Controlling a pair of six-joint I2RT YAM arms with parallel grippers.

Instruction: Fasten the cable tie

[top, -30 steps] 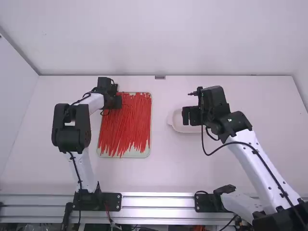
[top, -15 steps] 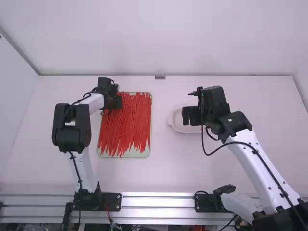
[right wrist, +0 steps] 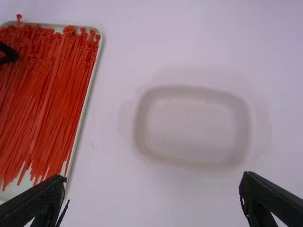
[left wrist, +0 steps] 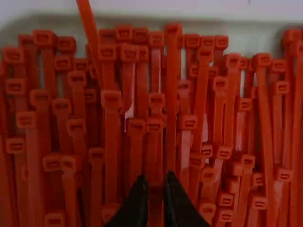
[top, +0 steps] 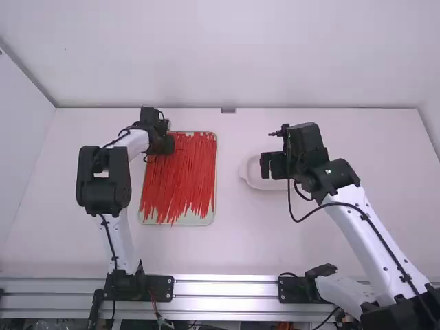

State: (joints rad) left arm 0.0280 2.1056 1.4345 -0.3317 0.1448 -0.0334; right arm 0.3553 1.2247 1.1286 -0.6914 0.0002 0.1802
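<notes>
A heap of red cable ties (top: 180,177) lies on a pale tray (top: 179,221) left of the middle. My left gripper (top: 161,140) is at the tray's far left corner. In the left wrist view it (left wrist: 155,191) is low over the tie heads, its fingers (left wrist: 137,201) nearly together with one red cable tie (left wrist: 155,156) pinched between them. My right gripper (top: 275,165) hangs above a shallow white dish (top: 253,176). Seen from its wrist, the right gripper (right wrist: 151,182) stands wide open and holds nothing, and the dish (right wrist: 191,125) lies empty below it.
The tray's edge (right wrist: 87,101) and its ties (right wrist: 42,90) lie a short way from the dish. One tie (left wrist: 87,28) sticks up out of the heap. Bare white table (top: 330,137) surrounds the tray and dish, with white walls behind.
My left gripper has closed further. The right arm has not moved.
</notes>
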